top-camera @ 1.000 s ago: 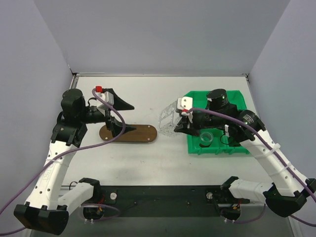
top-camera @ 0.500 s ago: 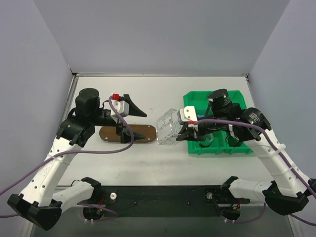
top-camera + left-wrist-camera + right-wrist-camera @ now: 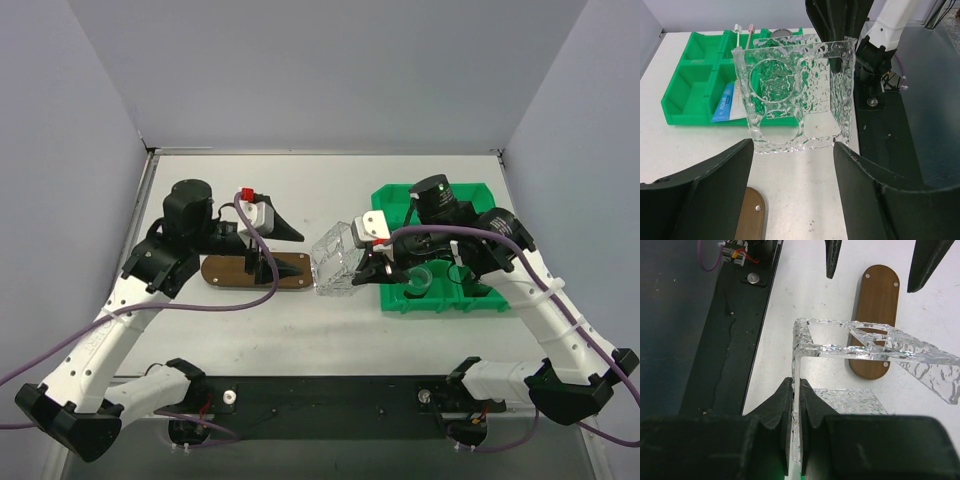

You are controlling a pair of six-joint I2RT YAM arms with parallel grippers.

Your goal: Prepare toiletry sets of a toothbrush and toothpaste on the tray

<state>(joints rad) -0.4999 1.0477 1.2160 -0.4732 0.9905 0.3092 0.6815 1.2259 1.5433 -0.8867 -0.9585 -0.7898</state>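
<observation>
Top external view puts the task at an early stage: the tray [image 3: 225, 272] carries neither toothbrush nor toothpaste, and the clear holder [image 3: 335, 265] is just off its right end, not yet placed on it. Left wrist view finds the toothpaste [image 3: 725, 102] and the toothbrush [image 3: 749, 35] lying in the green bin [image 3: 690, 112], so by my reading every set is yet to be made. The right gripper [image 3: 796, 400] has its jaws pinched tight on one wall of the holder. The left gripper [image 3: 288, 250] is spread wide above the tray's right end, gripping nothing.
</observation>
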